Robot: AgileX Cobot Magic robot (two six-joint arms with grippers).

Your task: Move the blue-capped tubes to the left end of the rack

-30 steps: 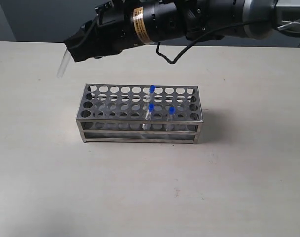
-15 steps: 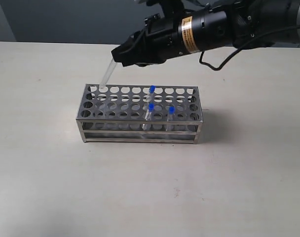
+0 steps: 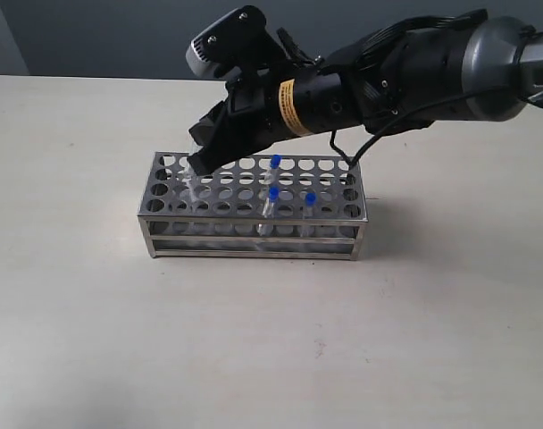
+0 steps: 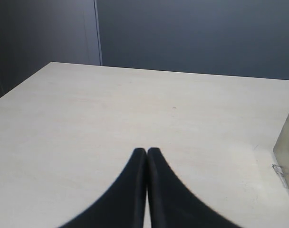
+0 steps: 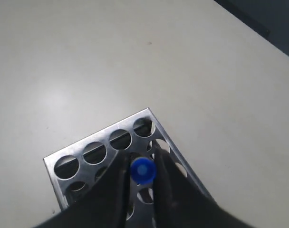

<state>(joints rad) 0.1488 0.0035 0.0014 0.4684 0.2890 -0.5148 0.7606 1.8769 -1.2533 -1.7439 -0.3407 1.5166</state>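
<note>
Right wrist view: right tool (image 5: 142, 160) pinching one blue-capped tube (image 5: 143, 171), rack (image 5: 108, 146) corner holes directly beneath; left tool (image 4: 147, 152) pressed together.

Rack (image 3: 250, 234): bright steel, polished and reflective, with a smooth top plate. Blue-capped tubes (image 3: 310, 198): clear, glossy plastic bodies with opaque blue plastic caps. The blue-capped tube (image 5: 143, 171) seen end-on has a smooth cap with a dull sheen. Worktop (image 3: 254, 349): pale, matt, smooth, faint grain only. Right fingers (image 5: 113, 199) and left fingers (image 4: 130, 190): black, matt, smooth. Arm housing (image 3: 343, 94), at one o'clock from the rack: black, semi-gloss, bearing a yellow printed label (image 3: 290, 95). Casing (image 3: 499, 49), at two o'clock: grey, satin.
</note>
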